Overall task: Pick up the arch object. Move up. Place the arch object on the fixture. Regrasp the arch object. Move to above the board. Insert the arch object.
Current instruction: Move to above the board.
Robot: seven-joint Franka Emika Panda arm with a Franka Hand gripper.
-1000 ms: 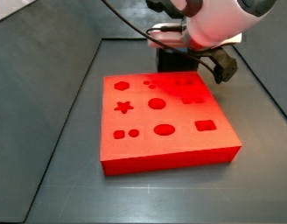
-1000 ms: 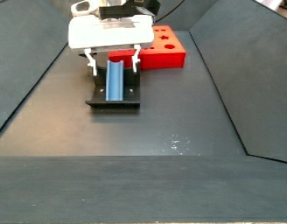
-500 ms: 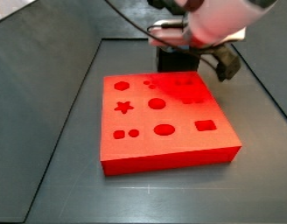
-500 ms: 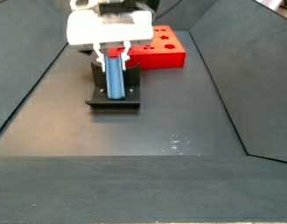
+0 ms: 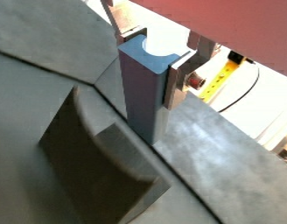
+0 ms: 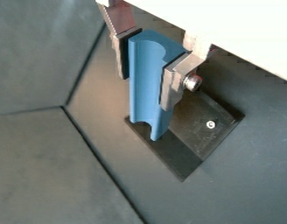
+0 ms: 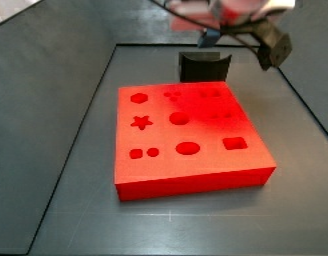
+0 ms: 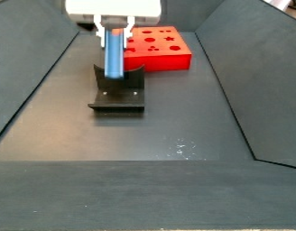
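Observation:
The arch object (image 8: 115, 52) is a blue-grey elongated piece, held at a slant between my gripper's (image 8: 113, 29) fingers. My gripper is shut on its upper part, with a silver finger (image 6: 177, 80) pressed on each side; both wrist views show this grip (image 5: 152, 63). The piece's (image 6: 147, 83) lower end hangs just over the fixture (image 8: 118, 95), a dark bracket on a base plate (image 6: 202, 131). The board (image 7: 191, 135) is a large red block with shaped recesses, and lies beside the fixture (image 7: 203, 66). In this side view my gripper (image 7: 247, 25) is high above the fixture.
Sloping dark walls (image 8: 30, 81) close in the dark floor on both sides. The board (image 8: 161, 50) lies behind the fixture in a side view. A yellow tape and black cable (image 5: 227, 74) show beyond the floor's edge in a wrist view.
My gripper has risen with the arch object shut in it. The piece has come up off the fixture's base and now hangs at a slant above it.

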